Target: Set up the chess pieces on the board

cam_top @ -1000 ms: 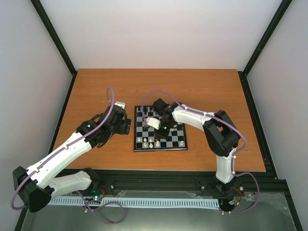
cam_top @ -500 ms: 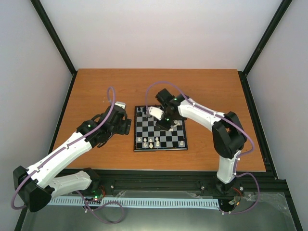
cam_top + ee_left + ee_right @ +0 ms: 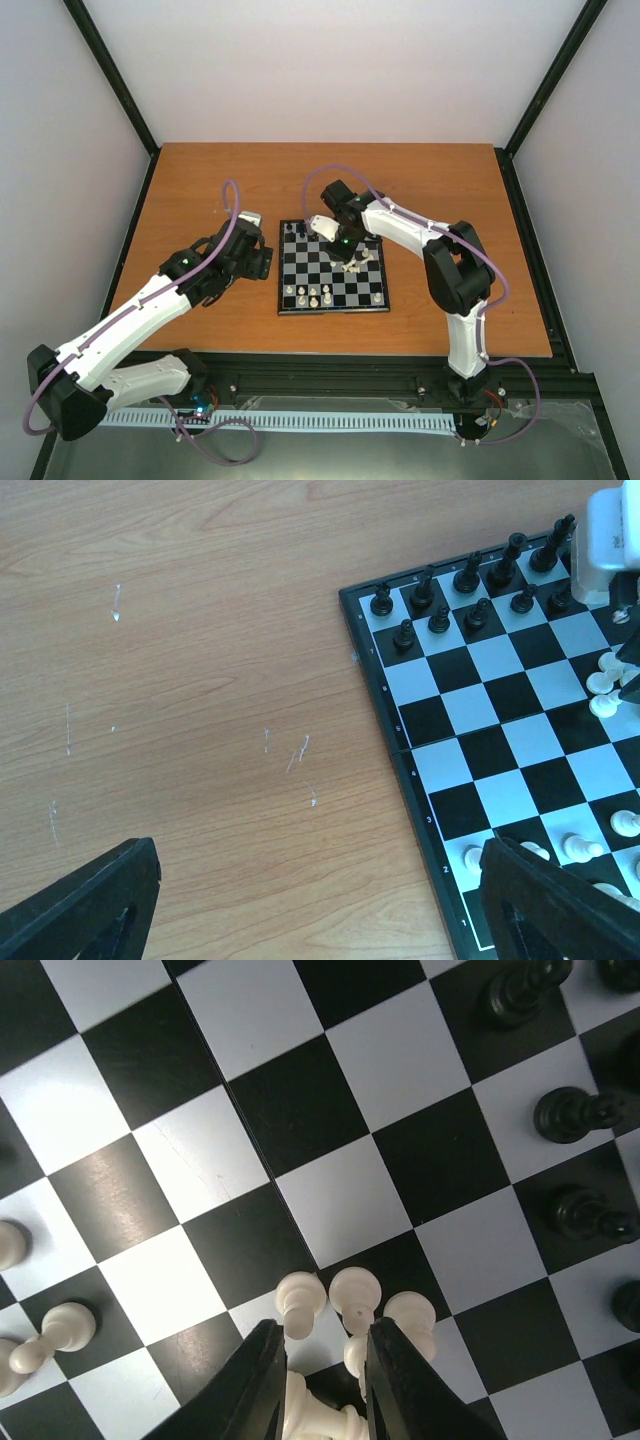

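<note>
The board (image 3: pixel 366 291) lies in the middle of the table. Black chess pieces (image 3: pixel 470 590) stand along its far rows; some show at the right of the right wrist view (image 3: pixel 570 1115). A few white pieces (image 3: pixel 312 295) stand near its front edge. A heap of white pieces (image 3: pixel 357 1290) lies mid-board, also seen in the left wrist view (image 3: pixel 603 685). My right gripper (image 3: pixel 320 1355) hangs over this heap, jaws slightly apart, with white pieces showing between the fingers. My left gripper (image 3: pixel 320 920) is wide open and empty over bare wood left of the board.
The brown wooden table (image 3: pixel 200 180) has black frame rails along its sides. The board's black rim (image 3: pixel 400 745) runs just right of my left gripper. Three white pieces (image 3: pixel 55 1328) stand at the left of the right wrist view.
My right gripper has moved from the board's middle toward the back right, to the heap of white pieces. The left arm has not moved.
</note>
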Robot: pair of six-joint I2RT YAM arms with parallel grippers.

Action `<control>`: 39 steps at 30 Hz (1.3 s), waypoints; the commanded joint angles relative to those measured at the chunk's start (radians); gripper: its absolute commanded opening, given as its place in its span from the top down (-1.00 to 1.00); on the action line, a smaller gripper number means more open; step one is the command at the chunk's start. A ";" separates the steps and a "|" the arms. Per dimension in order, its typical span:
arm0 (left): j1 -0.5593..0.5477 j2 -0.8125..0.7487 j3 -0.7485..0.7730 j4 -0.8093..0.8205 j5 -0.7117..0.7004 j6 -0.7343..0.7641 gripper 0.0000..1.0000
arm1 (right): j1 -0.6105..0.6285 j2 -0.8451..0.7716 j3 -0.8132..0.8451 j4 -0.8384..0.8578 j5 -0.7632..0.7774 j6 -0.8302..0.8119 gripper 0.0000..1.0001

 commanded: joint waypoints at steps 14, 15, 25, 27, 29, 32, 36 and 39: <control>0.009 0.002 0.003 0.015 0.015 0.012 -0.78 | 0.004 0.046 0.025 -0.018 -0.021 0.018 0.55; 0.009 0.002 0.004 0.015 0.016 0.011 -0.78 | 0.005 0.048 0.023 -0.018 -0.025 0.019 0.55; 0.009 0.009 0.003 0.013 0.023 0.012 -0.78 | 0.005 0.058 0.022 -0.017 -0.040 0.020 0.51; 0.009 0.010 0.004 0.014 0.024 0.013 -0.78 | 0.005 0.060 0.023 -0.017 -0.044 0.020 0.51; 0.009 0.011 0.003 0.013 0.025 0.012 -0.78 | 0.007 0.063 0.023 -0.017 -0.049 0.020 0.52; 0.009 0.013 0.005 0.013 0.027 0.013 -0.78 | 0.009 0.072 0.026 -0.022 -0.054 0.022 0.54; 0.009 0.015 0.004 0.013 0.029 0.013 -0.78 | 0.019 0.084 0.025 -0.033 -0.060 0.019 0.66; 0.009 0.018 0.004 0.013 0.031 0.015 -0.78 | 0.023 0.083 0.021 -0.039 -0.064 0.019 0.72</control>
